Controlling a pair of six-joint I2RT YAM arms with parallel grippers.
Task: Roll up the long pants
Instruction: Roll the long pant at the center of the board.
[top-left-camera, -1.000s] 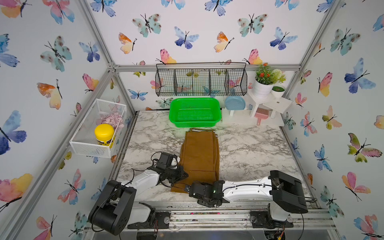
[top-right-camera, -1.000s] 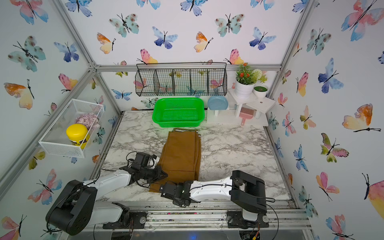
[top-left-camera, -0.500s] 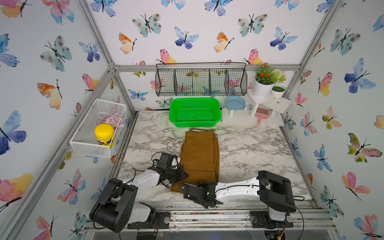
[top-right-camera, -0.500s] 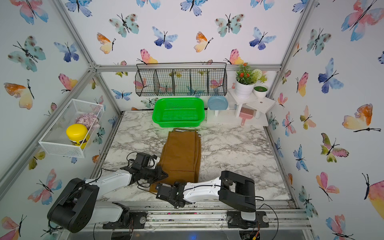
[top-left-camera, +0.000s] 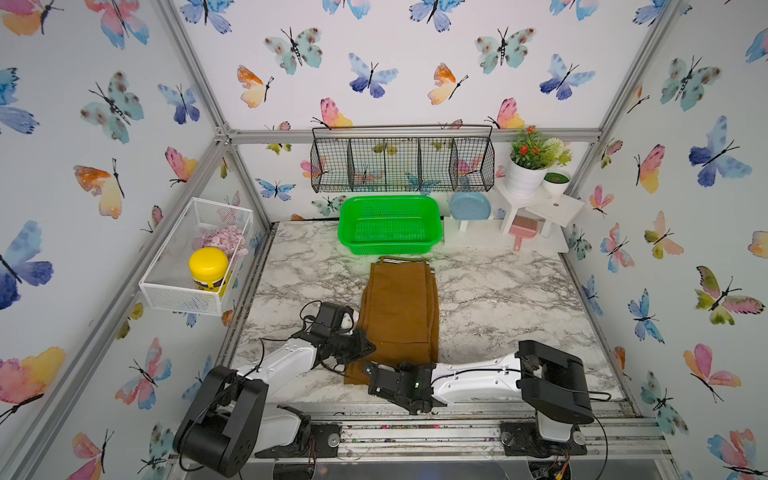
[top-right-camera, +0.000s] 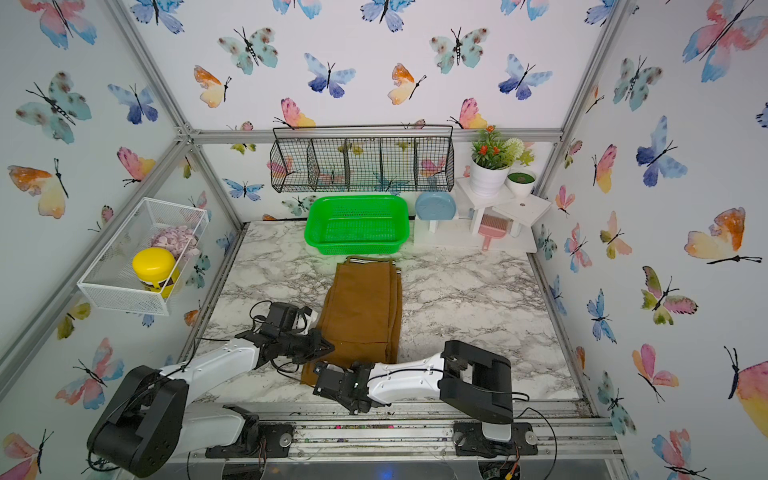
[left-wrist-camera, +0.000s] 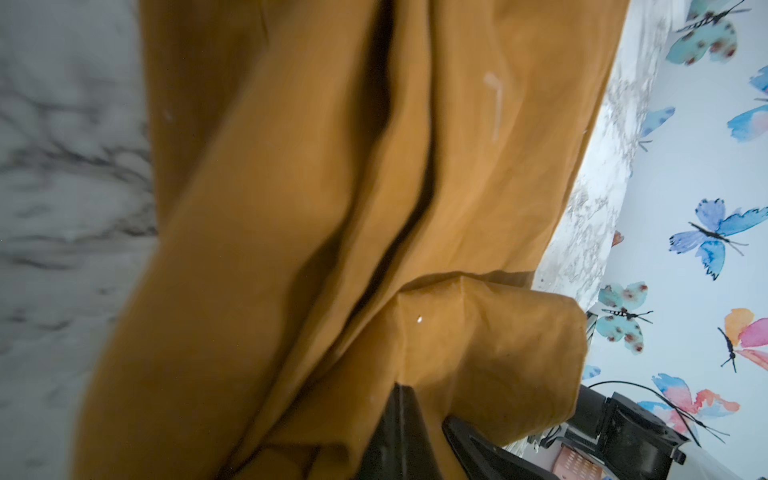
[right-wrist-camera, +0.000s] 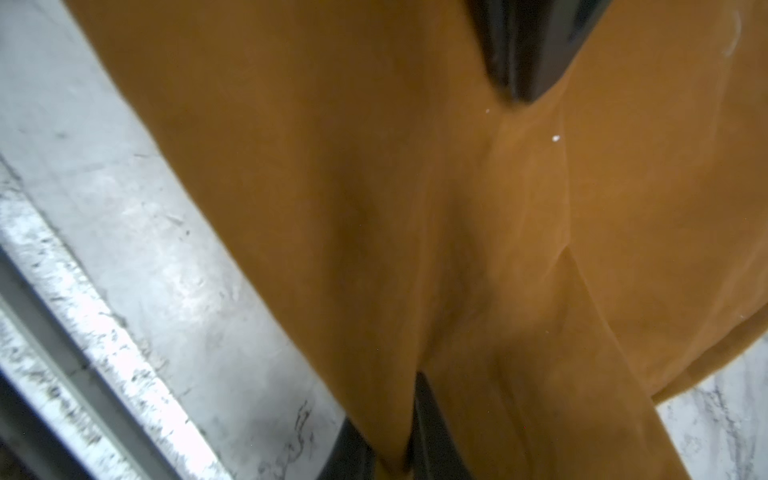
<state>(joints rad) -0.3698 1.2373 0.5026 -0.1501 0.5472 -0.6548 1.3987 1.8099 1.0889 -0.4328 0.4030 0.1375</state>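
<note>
Left gripper (top-left-camera: 365, 348): pressed together on the left edge of the long pants (top-left-camera: 399, 307) near the hem. In the left wrist view a flap of cloth bunches over its fingers (left-wrist-camera: 401, 428). It sits where it sat a second ago.
Long pants: folded lengthwise into a narrow strip on the marble table (top-left-camera: 498, 299). The striped waistband (top-left-camera: 401, 260) lies at the far end, just in front of the green basket (top-left-camera: 388, 224), and the hem lies at the near edge.
Right gripper (top-left-camera: 368, 370): at the near hem, just beside the left gripper. The right wrist view shows cloth drawn between its fingers (right-wrist-camera: 432, 419), so it pinches the hem.
Just changed: the right jaws, spread a second ago, have closed on the cloth.
Meaning: the hem end now seems held by both grippers, so rolling toward the waistband can likely begin. No roll is formed yet.
Against earlier: the right gripper has hardly moved, though its arm's elbow has drawn in. The outline of the pants looks hardly altered.
</note>
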